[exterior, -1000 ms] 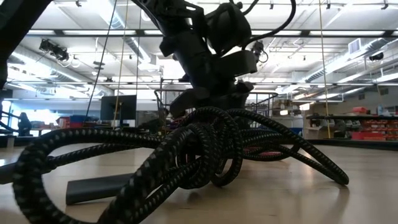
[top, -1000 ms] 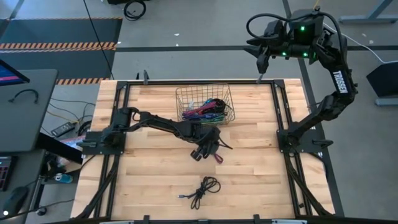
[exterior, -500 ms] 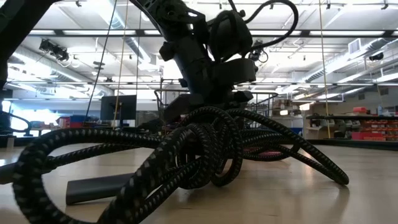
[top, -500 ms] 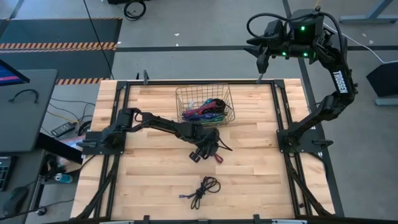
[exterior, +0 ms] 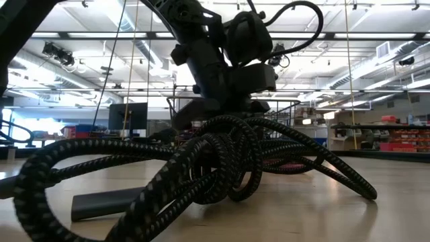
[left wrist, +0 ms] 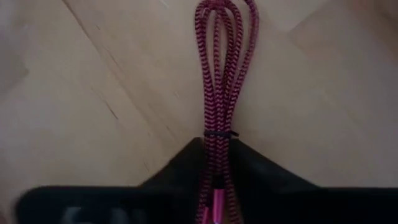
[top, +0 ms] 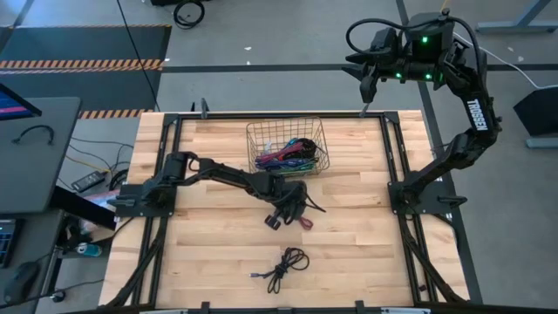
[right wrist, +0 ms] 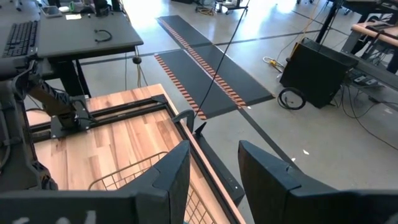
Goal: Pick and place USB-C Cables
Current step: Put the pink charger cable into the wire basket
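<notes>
A wire basket [top: 253, 131] at the table's far middle holds several coloured USB-C cable bundles [top: 288, 154]. A black cable bundle [top: 286, 266] lies on the table nearer the front and fills the low view [exterior: 201, 168]. My left gripper [top: 301, 214] is just in front of the basket, shut on a magenta braided cable bundle [left wrist: 221, 74], which also shows in the high view [top: 306, 222]. My right gripper [top: 366, 87] is open, empty and raised beyond the table's far right corner. My left gripper pinches the folded magenta bundle between its two fingers [left wrist: 180, 168], near its connector end [left wrist: 214, 199], just behind the black tie [left wrist: 219, 134]. The fingers lie along the bundle, and its looped end [left wrist: 224, 12] reaches out beyond them over the wood. It is not lifted clear.
Black frame rails [top: 392, 166] run along the table's left and right sides. Bare wood lies between the basket and the black cable. The basket's rim shows in the right wrist view [right wrist: 124, 174].
My left gripper has come down a little toward the table. The magenta cable has only now come into its hold, at about the same place.
</notes>
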You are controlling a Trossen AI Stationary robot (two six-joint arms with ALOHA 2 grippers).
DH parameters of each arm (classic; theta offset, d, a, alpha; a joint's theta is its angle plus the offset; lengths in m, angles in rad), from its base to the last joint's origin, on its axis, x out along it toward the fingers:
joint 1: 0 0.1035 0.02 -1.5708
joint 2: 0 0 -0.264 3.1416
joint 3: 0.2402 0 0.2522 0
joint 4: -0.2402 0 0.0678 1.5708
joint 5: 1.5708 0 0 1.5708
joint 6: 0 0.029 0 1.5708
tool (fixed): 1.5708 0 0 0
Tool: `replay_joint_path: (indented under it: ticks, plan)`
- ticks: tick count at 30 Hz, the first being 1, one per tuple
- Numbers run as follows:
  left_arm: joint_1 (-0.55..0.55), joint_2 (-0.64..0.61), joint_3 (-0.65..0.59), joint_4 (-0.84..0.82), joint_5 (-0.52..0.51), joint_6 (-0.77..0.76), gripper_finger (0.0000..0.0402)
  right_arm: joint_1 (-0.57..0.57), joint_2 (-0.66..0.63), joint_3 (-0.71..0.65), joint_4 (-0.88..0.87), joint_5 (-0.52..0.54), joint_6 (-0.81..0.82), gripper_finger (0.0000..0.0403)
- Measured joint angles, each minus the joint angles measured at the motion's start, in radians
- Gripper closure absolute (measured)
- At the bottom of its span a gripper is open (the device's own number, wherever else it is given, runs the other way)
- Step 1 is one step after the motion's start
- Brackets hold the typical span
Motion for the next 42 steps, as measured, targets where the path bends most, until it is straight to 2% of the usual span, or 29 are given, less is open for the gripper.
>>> replay_joint_path:
  ticks: [2, 4, 9, 13, 15, 23, 29, 32, 38, 42]
  plan:
    - [-0.004, 0.000, 0.000, -0.013, -0.001, -0.018, 0.0361, 0.000, 0.000, 0.000, 0.000, 0.001, 0.000, 0.0261]
    - [-0.008, 0.000, 0.001, -0.026, 0.001, -0.039, 0.0383, 0.000, 0.000, 0.000, 0.000, 0.001, 0.000, 0.0261]
    - [-0.012, -0.024, 0.000, -0.032, -0.005, -0.093, 0.0382, 0.000, 0.000, 0.000, 0.000, 0.004, 0.000, 0.0262]
    - [-0.012, -0.075, 0.068, -0.084, -0.006, -0.157, 0.0382, 0.000, 0.000, 0.000, 0.000, 0.004, 0.000, 0.0262]
    - [-0.013, -0.113, 0.131, -0.116, -0.005, -0.178, 0.0382, 0.000, 0.000, 0.000, -0.001, 0.004, 0.000, 0.0262]
    - [-0.010, -0.141, 0.468, -0.299, -0.016, -0.224, 0.0383, 0.000, 0.000, 0.000, -0.007, 0.004, 0.014, 0.0262]
    - [0.030, -0.138, 0.677, -0.390, -0.129, -0.290, 0.0383, 0.000, 0.000, 0.000, -0.007, 0.004, 0.014, 0.0262]
    - [0.067, -0.140, 0.755, -0.486, -0.199, -0.326, 0.0383, 0.000, 0.000, 0.000, -0.007, 0.005, 0.013, 0.0262]
    - [0.176, -0.139, 0.795, -0.678, -0.221, -0.414, 0.0383, -0.001, 0.000, 0.000, -0.006, 0.007, 0.003, 0.0262]
    - [0.251, -0.140, 0.763, -0.719, -0.221, -0.457, 0.0383, -0.001, 0.000, 0.000, -0.005, 0.007, -0.003, 0.0262]
